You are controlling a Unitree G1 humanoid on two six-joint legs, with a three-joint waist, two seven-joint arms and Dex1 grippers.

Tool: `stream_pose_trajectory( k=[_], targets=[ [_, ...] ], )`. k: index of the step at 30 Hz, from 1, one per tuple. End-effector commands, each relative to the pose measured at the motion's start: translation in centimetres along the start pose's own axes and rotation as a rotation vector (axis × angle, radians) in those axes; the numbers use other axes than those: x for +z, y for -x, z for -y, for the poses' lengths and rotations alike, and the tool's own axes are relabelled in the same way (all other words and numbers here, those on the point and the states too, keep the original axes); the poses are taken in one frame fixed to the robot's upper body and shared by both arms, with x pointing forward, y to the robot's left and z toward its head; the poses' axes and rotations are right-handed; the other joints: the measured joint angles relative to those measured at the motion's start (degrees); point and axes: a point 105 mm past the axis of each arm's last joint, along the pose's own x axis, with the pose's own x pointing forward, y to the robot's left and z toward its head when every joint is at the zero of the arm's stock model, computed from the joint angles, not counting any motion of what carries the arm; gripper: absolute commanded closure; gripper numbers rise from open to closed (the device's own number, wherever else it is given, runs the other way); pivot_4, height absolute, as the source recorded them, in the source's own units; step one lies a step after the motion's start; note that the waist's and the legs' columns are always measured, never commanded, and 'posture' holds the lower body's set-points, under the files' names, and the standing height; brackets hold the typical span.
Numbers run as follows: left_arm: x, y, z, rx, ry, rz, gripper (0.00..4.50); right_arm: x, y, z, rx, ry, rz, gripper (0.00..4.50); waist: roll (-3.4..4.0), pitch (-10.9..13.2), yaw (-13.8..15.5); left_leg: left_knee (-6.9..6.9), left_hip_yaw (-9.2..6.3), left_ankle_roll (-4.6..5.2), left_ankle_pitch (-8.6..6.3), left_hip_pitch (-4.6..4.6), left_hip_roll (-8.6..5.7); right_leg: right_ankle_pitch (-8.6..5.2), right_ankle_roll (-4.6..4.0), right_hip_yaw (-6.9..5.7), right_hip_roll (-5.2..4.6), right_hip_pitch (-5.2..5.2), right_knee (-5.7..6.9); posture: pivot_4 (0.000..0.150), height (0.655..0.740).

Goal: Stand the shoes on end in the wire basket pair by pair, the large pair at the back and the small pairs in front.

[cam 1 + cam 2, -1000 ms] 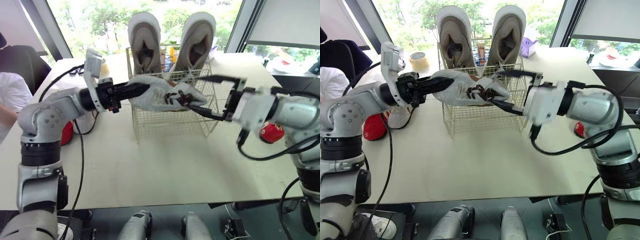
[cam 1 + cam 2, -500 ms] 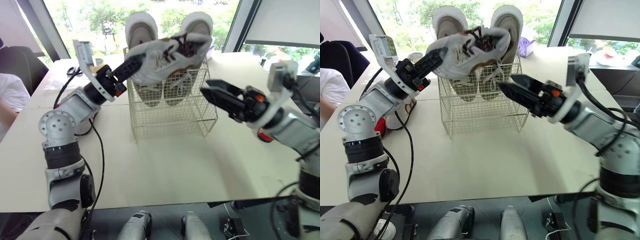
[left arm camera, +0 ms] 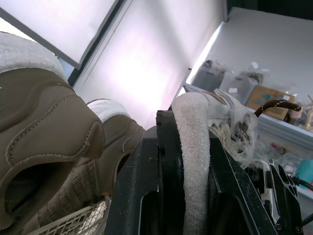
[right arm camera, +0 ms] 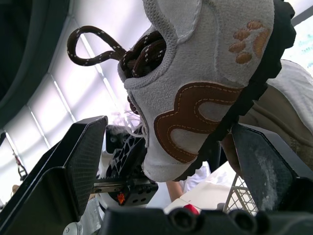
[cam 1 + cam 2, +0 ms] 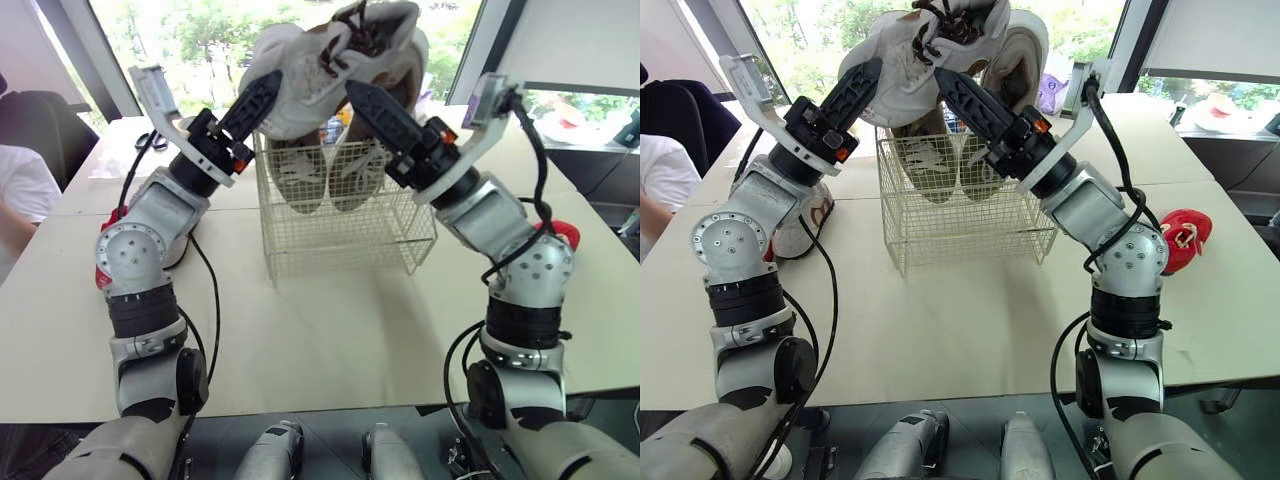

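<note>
Left claw (image 5: pixel 270 84) was clamped on the toe end of the small shoe (image 5: pixel 312 58). Right claw (image 5: pixel 356 92) was spread, fingers either side of the heel. The shoe's long axis ran 9 to 2 o'clock, above the wire basket (image 5: pixel 350 232). The basket's front lay at 6 o'clock, with the large pair (image 5: pixel 1026 52) behind.

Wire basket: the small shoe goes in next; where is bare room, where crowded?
Free: the front of the wire basket, ahead of the large pair, looks empty; the table before it is bare. Crowded: above the basket, where the left claw holds the small shoe and the open right claw straddles its heel.
</note>
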Motion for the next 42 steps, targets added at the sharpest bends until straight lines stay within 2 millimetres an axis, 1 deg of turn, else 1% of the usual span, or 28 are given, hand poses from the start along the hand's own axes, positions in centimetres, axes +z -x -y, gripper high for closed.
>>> stream_pose_trajectory(
  k=[1,6,8,12,16,19,20,24,26,30,32,33,34,38,39,42],
  targets=[
    [-0.4,-0.6,2.2,-0.093,0.003,-0.033,4.2,1.9,-0.9,-0.7,0.002,0.047,0.075,0.15,0.0,0.0,0.0,0.0,0.0,0.0,0.0,0.0,0.0,0.0,0.0,0.0,0.0,0.0,0.0,0.15,0.74],
    [-0.1,-0.3,2.9,-0.122,0.017,-0.037,4.2,2.0,-0.6,1.4,-0.121,0.076,0.084,0.15,0.01,0.0,-0.1,-0.02,0.0,0.0,0.0,0.0,0.0,0.0,0.0,0.01,0.01,-0.02,0.01,0.15,0.74],
    [0.0,-0.1,3.3,-0.134,0.024,-0.041,4.2,2.1,-0.5,1.9,-0.144,0.077,0.087,0.15,0.01,0.0,-0.1,-0.01,0.0,0.01,0.0,0.0,0.0,0.0,0.0,0.01,0.01,-0.02,0.01,0.15,0.74],
    [-0.1,0.1,3.4,-0.132,0.031,-0.047,4.2,2.2,-0.1,2.1,-0.151,0.067,0.096,0.15,0.01,0.0,-0.1,-0.02,0.0,0.01,-0.01,0.0,0.0,0.0,0.0,0.01,0.01,-0.02,0.02,0.15,0.74],
    [-0.3,0.3,2.8,-0.098,0.032,-0.047,4.2,2.6,0.0,1.3,-0.099,0.034,0.113,0.15,0.01,0.0,-0.1,-0.03,0.0,0.01,-0.01,0.0,0.0,0.0,0.0,0.01,0.02,-0.02,0.01,0.15,0.74],
    [-0.6,0.5,1.9,-0.052,0.022,-0.051,4.2,3.3,-0.1,0.1,-0.041,0.003,0.146,0.94,0.01,0.0,-0.1,-0.03,0.0,0.01,-0.01,0.0,0.01,0.0,0.0,0.02,0.01,-0.02,0.01,0.15,0.74],
    [-0.7,0.6,1.7,-0.039,0.017,-0.052,4.2,3.5,-0.1,-0.2,-0.027,-0.007,0.155,1.31,0.01,0.0,-0.1,-0.04,0.0,0.01,-0.01,0.0,0.01,0.0,0.0,0.02,0.01,-0.02,0.01,0.15,0.74],
    [-1.0,0.8,1.1,-0.012,-0.001,-0.057,4.2,4.1,-0.5,-1.0,0.0,-0.023,0.176,3.25,0.01,0.0,-0.1,-0.03,0.0,0.01,-0.01,0.0,0.01,0.0,-0.01,0.02,0.02,-0.03,0.01,0.15,0.74],
    [-1.2,0.9,1.0,-0.004,-0.016,-0.067,4.2,4.5,-0.7,-1.2,0.007,-0.025,0.184,3.97,0.01,0.0,-0.1,-0.03,0.0,0.02,-0.01,0.0,0.01,0.0,-0.01,0.02,0.01,-0.02,0.01,0.15,0.74],
    [-2.1,1.3,0.8,0.009,-0.046,-0.131,4.2,5.5,-1.1,-1.2,0.001,0.005,0.179,4.02,0.01,0.0,-0.2,-0.05,0.0,0.03,-0.02,0.0,0.01,0.0,-0.01,0.02,0.02,-0.04,0.01,0.15,0.74],
    [-2.8,1.7,0.4,0.036,-0.076,-0.196,3.16,5.9,-1.2,-1.1,-0.011,0.088,0.138,4.02,0.03,0.0,-0.2,-0.07,0.0,0.02,-0.01,0.0,0.02,0.0,-0.01,0.03,0.03,-0.05,0.01,0.15,0.74],
    [-3.1,2.1,0.3,0.037,-0.093,-0.234,2.89,6.1,-1.3,-1.2,-0.011,0.162,0.098,4.02,0.06,0.0,-0.1,-0.08,0.01,0.03,-0.02,0.0,0.01,0.0,-0.01,0.03,0.02,-0.05,0.01,0.15,0.74],
    [-3.4,2.6,0.3,0.033,-0.111,-0.269,2.42,6.4,-1.3,-1.2,-0.011,0.231,0.059,4.02,0.06,0.0,0.1,-0.08,0.03,0.04,-0.02,0.0,0.0,0.0,-0.01,0.04,0.01,-0.05,0.0,0.15,0.74],
    [-3.7,4.4,-0.2,0.057,-0.198,-0.376,0.35,7.4,-0.8,-0.4,0.009,0.504,-0.117,4.02,0.04,0.0,0.1,-0.08,0.04,0.25,-0.15,-0.03,-0.02,0.0,-0.01,0.02,0.02,-0.06,-0.05,0.15,0.74],
    [-3.7,4.6,-0.5,0.068,-0.214,-0.387,0.1,7.5,-0.5,-0.1,0.016,0.552,-0.156,4.02,0.04,0.0,0.0,-0.11,0.06,0.26,-0.15,-0.02,0.0,0.0,-0.01,0.02,0.04,-0.06,-0.06,0.15,0.74],
    [-3.6,5.3,-0.8,0.087,-0.255,-0.411,0.1,7.2,0.6,1.3,0.072,0.699,-0.305,4.02,0.04,0.0,-0.1,-0.11,0.08,0.26,-0.15,-0.01,0.04,0.0,-0.01,0.03,0.05,-0.04,-0.07,0.15,0.74]
  ],
)
